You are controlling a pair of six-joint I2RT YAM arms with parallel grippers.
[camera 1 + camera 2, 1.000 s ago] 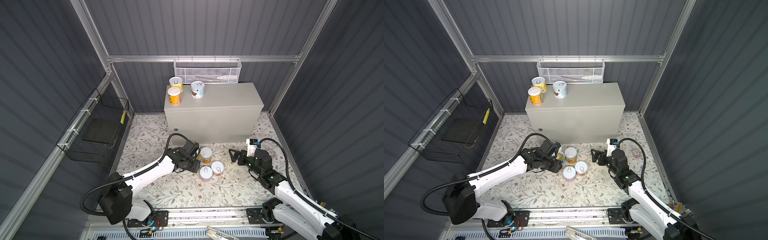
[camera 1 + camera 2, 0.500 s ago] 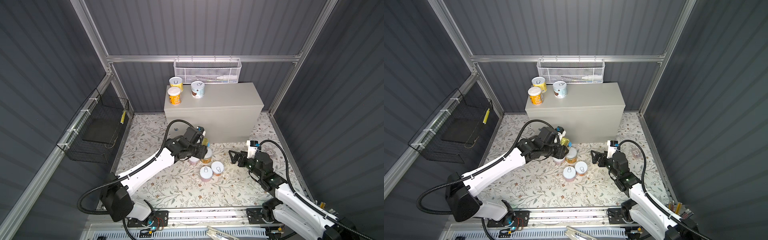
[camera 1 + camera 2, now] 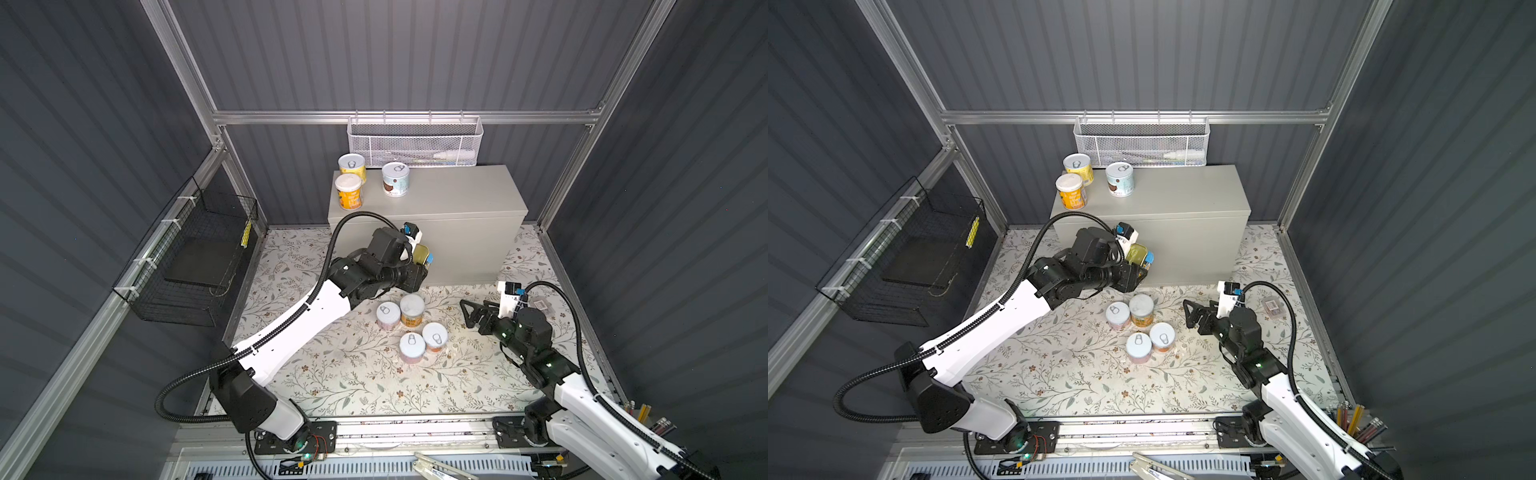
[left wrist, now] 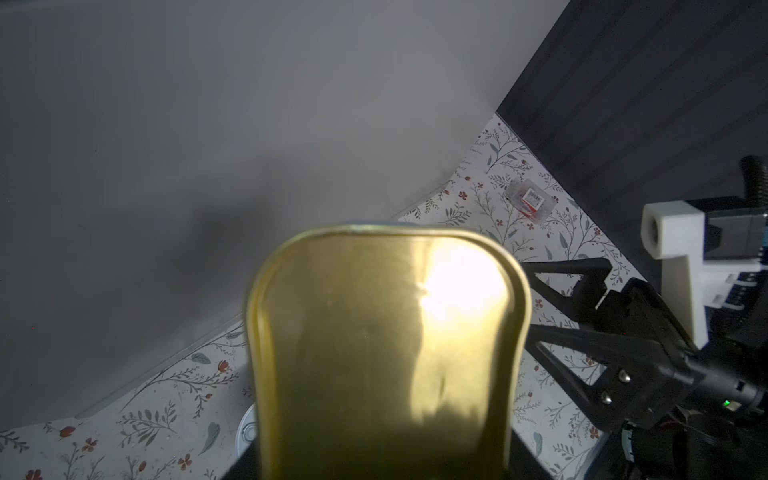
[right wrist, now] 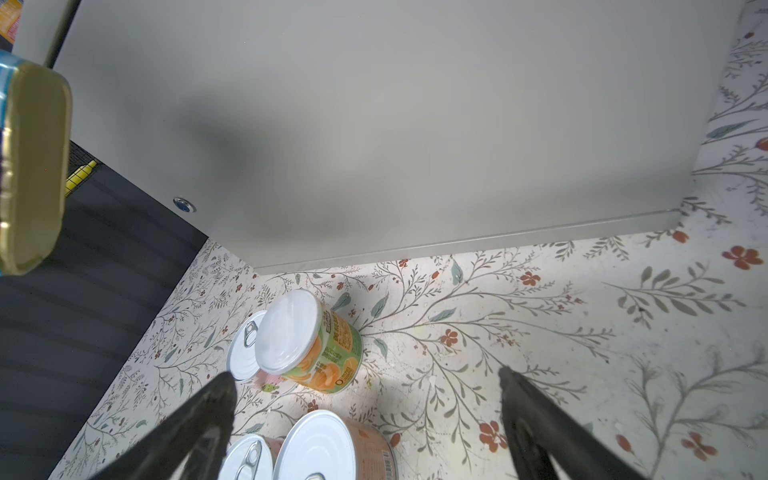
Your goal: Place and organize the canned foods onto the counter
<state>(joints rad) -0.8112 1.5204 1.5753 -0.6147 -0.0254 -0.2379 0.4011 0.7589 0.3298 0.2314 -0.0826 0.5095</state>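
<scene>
step: carrying the tin up to the counter; it is off the mat but not yet over the top.
left gripper (image 3: 419, 264): clenched on the tin (image 3: 420, 252), whose gold lid fills my left wrist view.
tin's place: in the air before the counter's front face, at 12 o'clock of the four cans (image 3: 411, 328), and below the top edge.
right gripper (image 3: 471, 313): jaws spread wide with nothing between them, low over the mat (image 3: 353, 374) at 3 o'clock of the four cans.
counter (image 3: 453, 195): at 12 o'clock of the mat, against the back wall.
three cans (image 3: 361, 180): standing at the counter's 10 o'clock corner.
progress: as i judge it, three are up, one is in hand and four wait on the mat.
next move: i should lift past the top edge, then reach toward 12 o'clock.
placing: i'd level my wrist so the tin lands flat at 3 o'clock of the three cans, and only then let go.
watch for: i could clip the front edge if i go forward too early.
</scene>
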